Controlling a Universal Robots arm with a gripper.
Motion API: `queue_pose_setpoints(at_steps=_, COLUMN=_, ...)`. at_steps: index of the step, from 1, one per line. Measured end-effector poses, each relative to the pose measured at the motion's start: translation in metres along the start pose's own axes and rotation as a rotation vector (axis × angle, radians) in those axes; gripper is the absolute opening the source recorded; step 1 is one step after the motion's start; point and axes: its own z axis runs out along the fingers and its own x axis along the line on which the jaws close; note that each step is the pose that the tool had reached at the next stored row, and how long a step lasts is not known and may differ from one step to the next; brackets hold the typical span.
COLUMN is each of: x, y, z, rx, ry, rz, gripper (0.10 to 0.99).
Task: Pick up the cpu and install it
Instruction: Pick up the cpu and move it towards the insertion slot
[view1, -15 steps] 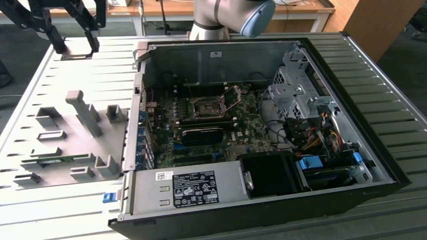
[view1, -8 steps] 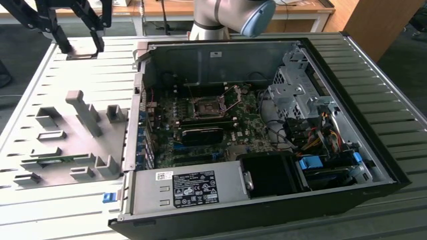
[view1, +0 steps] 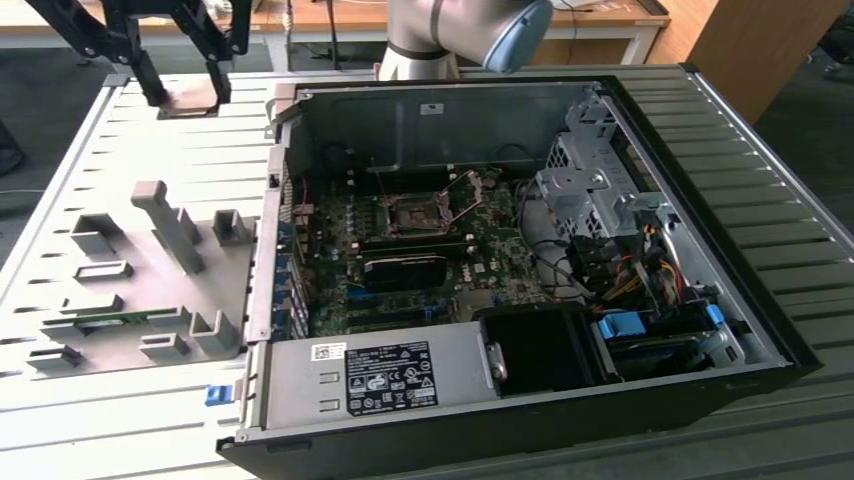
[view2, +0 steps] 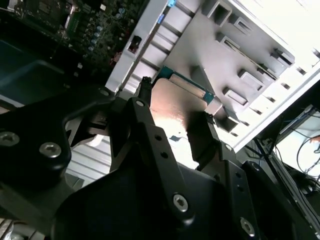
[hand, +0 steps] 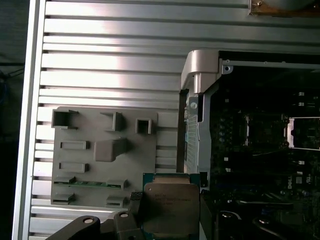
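- As the exterior view shows, a big metal table (view1: 120, 430) with long slats carries all the things.
- An open computer case (view1: 427, 120) lies on the table toward the exterior view's right, with its green board (view1: 501, 255) facing up.
- A flat grey plate (view1: 227, 280) with small grey blocks (view1: 100, 270) lies just beside the case, on the exterior view's left.
- The arm (view1: 454, 30) stands at the far edge, behind the case.
- The black gripper (view1: 187, 96) hangs over the far part of the table on the exterior view's left, well apart from the board.
- Its 2 fingers (view2: 150, 135) are closed in as far as the chip lets them, 1 on each side.
- The socket (view1: 407, 215) in the middle of the board has its metal lid (view1: 463, 192) tipped up.
- The cpu (view1: 187, 103) is pinched flat between the fingers, up off the table. In the second wrist view the cpu (view2: 172, 100) shows its tan side. In the first wrist view the cpu (hand: 170, 210) shows its silver-grey top, in front of the plate's edge.
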Motion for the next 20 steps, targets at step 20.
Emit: queue_pose_setpoints(at_steps=20, x=-0.0324, y=-0.0009, z=0.0002, rx=0.000, ry=0.0011, rz=0.000, gripper=0.541)
